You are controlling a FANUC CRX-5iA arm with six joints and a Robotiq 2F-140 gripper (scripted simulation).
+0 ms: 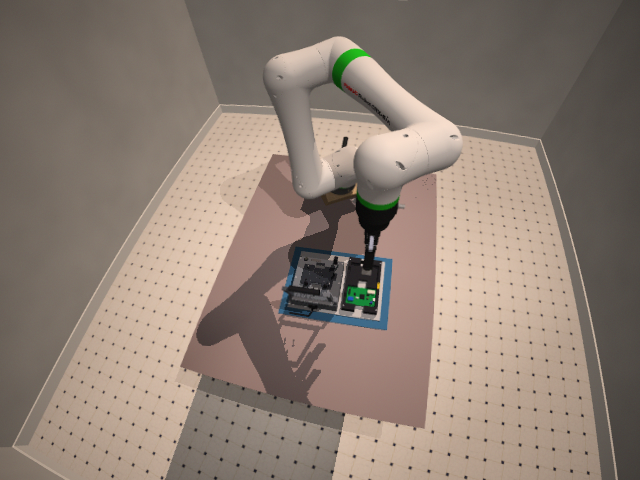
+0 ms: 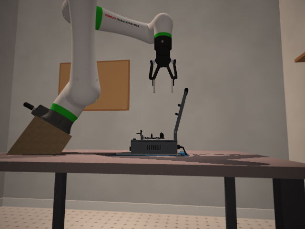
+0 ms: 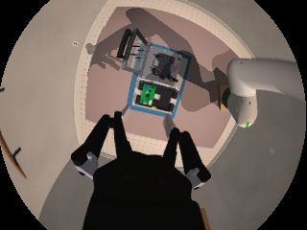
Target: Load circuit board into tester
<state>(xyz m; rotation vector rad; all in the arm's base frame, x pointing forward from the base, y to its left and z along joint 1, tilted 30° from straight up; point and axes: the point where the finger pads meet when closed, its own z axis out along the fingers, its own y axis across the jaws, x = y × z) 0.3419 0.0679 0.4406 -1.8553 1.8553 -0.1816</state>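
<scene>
The circuit board [image 1: 360,297] [image 3: 148,95] lies face up in the tray's front pocket, its white connector [image 1: 371,292] at the end away from the tester. The tray's back pocket [image 1: 373,277] [image 3: 165,98] is empty. The tester [image 2: 157,147] stands beside the tray. Its lid [image 2: 180,112] [image 3: 135,53] [image 1: 302,290] stands open, leaning slightly back, with the black handle [image 2: 186,90] at its top. The hook [image 2: 141,133] stands opposite the hinge. My gripper [image 2: 163,91] [image 3: 147,114] is partly open and empty, pointing straight down high above the tray and tester level; its finger pads are apart.
A blue mat [image 1: 387,295] [image 3: 184,81] lies under tray and tester on the brown table [image 1: 392,372]. The raised lid stands close to my fingertips' side in the exterior view, its handle about level with them. A cable [image 2: 183,149] runs from the tester's hinge side. The arm's wooden base block [image 2: 39,138] stands behind.
</scene>
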